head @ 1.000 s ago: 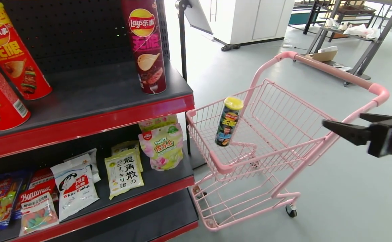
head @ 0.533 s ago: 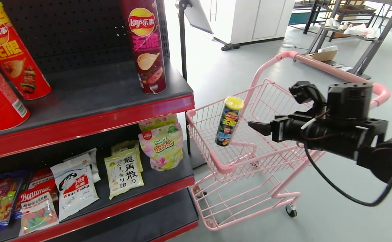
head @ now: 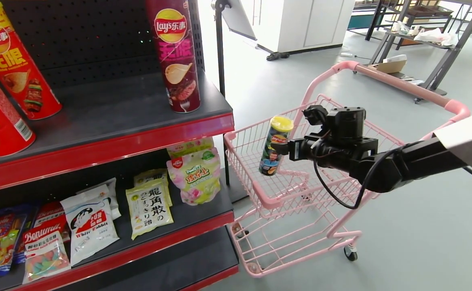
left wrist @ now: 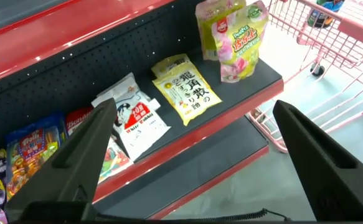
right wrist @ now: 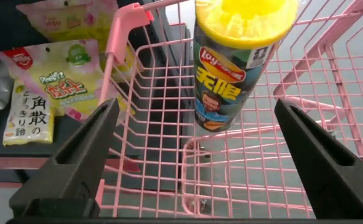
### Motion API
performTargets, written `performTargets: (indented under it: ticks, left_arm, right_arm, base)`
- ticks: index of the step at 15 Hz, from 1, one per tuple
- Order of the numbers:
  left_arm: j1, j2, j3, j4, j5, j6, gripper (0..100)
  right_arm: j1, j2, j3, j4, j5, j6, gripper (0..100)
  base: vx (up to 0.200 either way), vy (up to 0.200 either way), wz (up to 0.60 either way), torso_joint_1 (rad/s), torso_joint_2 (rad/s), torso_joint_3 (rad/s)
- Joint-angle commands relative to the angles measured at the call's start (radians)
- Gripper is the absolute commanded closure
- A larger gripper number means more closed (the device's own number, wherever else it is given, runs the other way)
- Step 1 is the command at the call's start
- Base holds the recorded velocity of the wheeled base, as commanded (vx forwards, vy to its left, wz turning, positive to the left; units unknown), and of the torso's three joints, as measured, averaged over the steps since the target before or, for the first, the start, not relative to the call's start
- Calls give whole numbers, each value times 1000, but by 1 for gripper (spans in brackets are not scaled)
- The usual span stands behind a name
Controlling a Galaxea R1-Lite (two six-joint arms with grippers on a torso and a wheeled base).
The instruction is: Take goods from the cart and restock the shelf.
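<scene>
**Head view.** A small dark cardboard chip can [head: 275, 145] with a yellow plastic lid stands on end inside the pink wire cart [head: 397, 83]. It sits at the basket corner nearest the black-and-red metal shelf [head: 110, 147]. The right gripper [head: 289, 148] is inside the basket at mid-height of the can, fingertips just beside its body. Whether they touch cannot be told from here. The top shelf board carries a tall maroon chip tube [head: 176, 56] and two red chip tubes [head: 15, 60], with bare board between them.

**Left wrist view.** The left gripper [left wrist: 193, 104] is spread wide and holds nothing. It is held back from the shelf, facing the lower board, where flat snack bags [left wrist: 187, 93] lie.

**Right wrist view.** The right gripper [right wrist: 195, 107] has its fingers spread wide, one to each side of the chip can [right wrist: 234, 68]. Both are apart from it, so nothing is grasped.

**Progress (judged).** The grasp step is in hand but not complete. The can is the one item seen in the cart, and it is not yet lifted. Left to do:
- close on the can
- lift it clear of the wire wall
- carry it to the shelf
- set it upright, likely on the bare stretch of the top board
</scene>
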Motion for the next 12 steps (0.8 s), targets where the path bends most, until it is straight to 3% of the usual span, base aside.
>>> performTargets:
  ticks: [1,12]
  left_arm:
    - [0,14,-1,0,0,0,0]
    - [1,17,7,1,4,0,0]
  right_arm:
    - [-4,77,-58,-1,-6,13,0]
    - [-28,266,-331,3,-96,84,0]
  base:
    - [0,0,0,0,0,0]
    - [0,0,0,0,0,0]
